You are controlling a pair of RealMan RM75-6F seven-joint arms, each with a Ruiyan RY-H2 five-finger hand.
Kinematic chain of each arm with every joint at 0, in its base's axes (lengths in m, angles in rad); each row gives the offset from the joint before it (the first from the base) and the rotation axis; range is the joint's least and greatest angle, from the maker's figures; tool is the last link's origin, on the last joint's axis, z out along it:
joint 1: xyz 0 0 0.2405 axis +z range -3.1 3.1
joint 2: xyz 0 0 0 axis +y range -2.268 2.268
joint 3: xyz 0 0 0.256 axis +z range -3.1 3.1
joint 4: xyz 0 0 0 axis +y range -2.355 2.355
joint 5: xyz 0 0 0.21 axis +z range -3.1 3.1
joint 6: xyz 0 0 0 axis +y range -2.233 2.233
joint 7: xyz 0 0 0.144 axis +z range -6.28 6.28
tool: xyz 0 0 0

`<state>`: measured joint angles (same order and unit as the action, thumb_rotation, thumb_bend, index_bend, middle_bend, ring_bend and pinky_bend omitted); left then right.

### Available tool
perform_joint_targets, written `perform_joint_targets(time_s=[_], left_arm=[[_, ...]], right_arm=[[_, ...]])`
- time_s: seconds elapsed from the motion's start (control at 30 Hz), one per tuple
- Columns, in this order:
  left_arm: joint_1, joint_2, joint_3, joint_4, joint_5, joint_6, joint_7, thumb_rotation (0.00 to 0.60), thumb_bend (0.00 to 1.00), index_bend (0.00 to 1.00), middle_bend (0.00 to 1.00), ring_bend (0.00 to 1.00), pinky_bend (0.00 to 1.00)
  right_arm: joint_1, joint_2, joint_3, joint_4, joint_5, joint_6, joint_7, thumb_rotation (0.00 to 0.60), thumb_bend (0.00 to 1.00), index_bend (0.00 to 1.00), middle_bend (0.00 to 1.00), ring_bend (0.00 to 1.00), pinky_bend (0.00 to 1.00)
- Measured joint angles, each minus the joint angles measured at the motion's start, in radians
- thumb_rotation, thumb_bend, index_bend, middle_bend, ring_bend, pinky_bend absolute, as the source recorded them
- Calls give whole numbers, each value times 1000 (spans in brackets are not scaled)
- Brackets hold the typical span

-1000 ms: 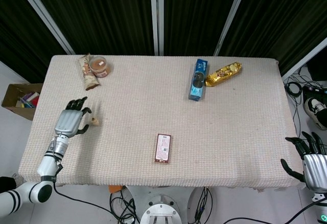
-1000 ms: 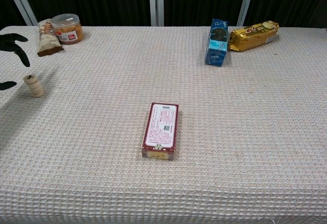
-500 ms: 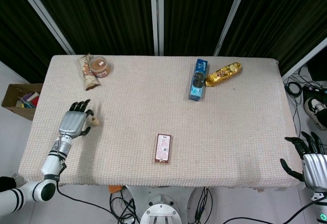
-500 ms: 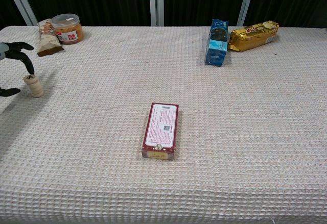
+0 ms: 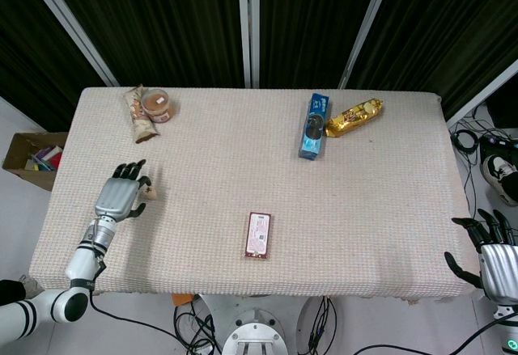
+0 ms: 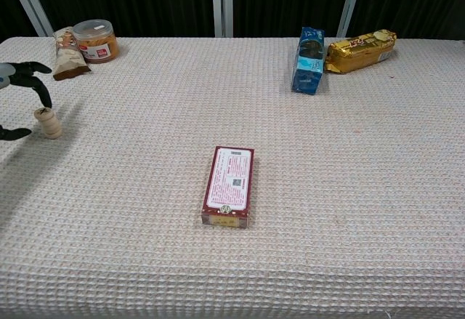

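My left hand (image 5: 118,197) hovers with fingers spread around the small wooden spool (image 6: 49,123) at the table's (image 6: 349,188) left edge, gripping nothing. My right hand (image 5: 495,262) stays-free, spread, off the near right corner.

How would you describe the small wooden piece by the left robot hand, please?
On the table, look near the left edge, below the jar. Beside the left robot hand stands a small wooden piece: pale, ridged, upright, unlike the printed packets elsewhere.

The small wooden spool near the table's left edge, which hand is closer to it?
Left. The left hand sits right beside the small wooden spool, fingers spread around it. The right hand hangs off the table's near right corner.
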<state>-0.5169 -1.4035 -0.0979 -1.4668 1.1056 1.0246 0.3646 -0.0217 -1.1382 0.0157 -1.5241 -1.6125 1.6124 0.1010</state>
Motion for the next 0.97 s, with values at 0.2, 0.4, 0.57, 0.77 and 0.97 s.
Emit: perform_joint_targets(time_s=[0.2,0.4,0.57,0.77,0.97], left_arm=[[7,5,-9,-3,-1,25,-13,600,321,311,0,21,78],[59,40,-33,-25,9,133,-89,600,176,244,3,32,81],[156,97,-29,-41,72,276,-232,600,54,134,18,41,86],[296,151,37,-41,227,445,-399,600,51,134,43,48,86],[424,187,141,-57,340,560,-418,600,54,135,43,48,86]], right_arm=[[-1,3,1,-1,1,2,0,600,233,269,304,82,94],[-7,21,-5,-2,-7,10,-7,600,233,269,302,82,94],[-10,47,-19,-10,-28,12,5,600,235,273,268,82,93],[-13,53,-33,5,-68,33,45,600,252,252,219,82,94],[-13,28,-41,23,-95,46,60,600,254,226,213,80,93]])
